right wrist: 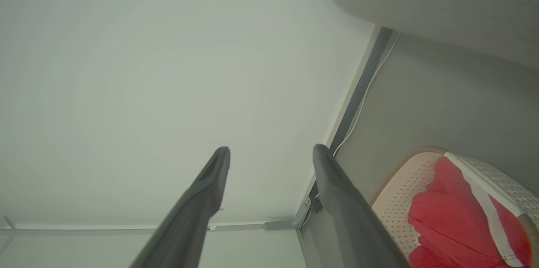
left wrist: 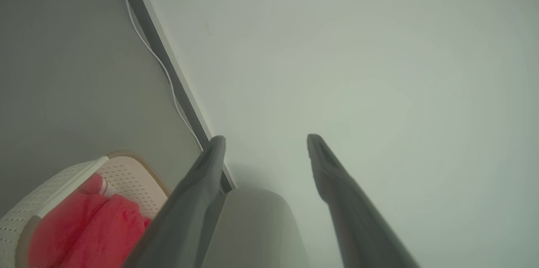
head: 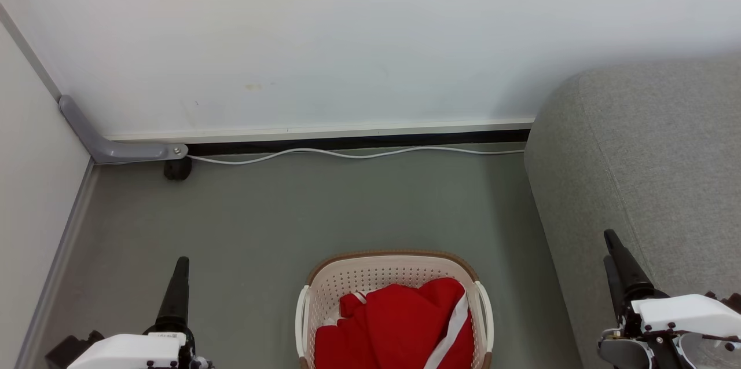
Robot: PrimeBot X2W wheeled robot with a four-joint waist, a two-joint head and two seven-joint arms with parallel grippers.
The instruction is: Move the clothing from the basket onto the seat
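The basket (head: pixel 370 274) stands on the grey floor at the bottom centre of the head view, cream-white with a brown rim. Red clothing (head: pixel 399 322) with a white stripe lies heaped inside it. The grey seat (head: pixel 648 154) rises just right of the basket. My left gripper (head: pixel 182 265) hovers left of the basket, open and empty, its fingers apart in the left wrist view (left wrist: pixel 266 138). My right gripper (head: pixel 613 241) hangs in front of the seat's side, also open and empty (right wrist: pixel 271 149). Both wrist views show the basket (left wrist: pixel 126 171) (right wrist: pixel 396 200) and clothing (left wrist: pixel 84 221) (right wrist: pixel 450 217).
A white wall closes the far side, with a white cable (head: pixel 347 153) running along its dark baseboard. A grey bracket (head: pixel 110 146) and a black foot (head: pixel 176 169) sit in the left corner. A pale panel (head: pixel 35 195) bounds the left side.
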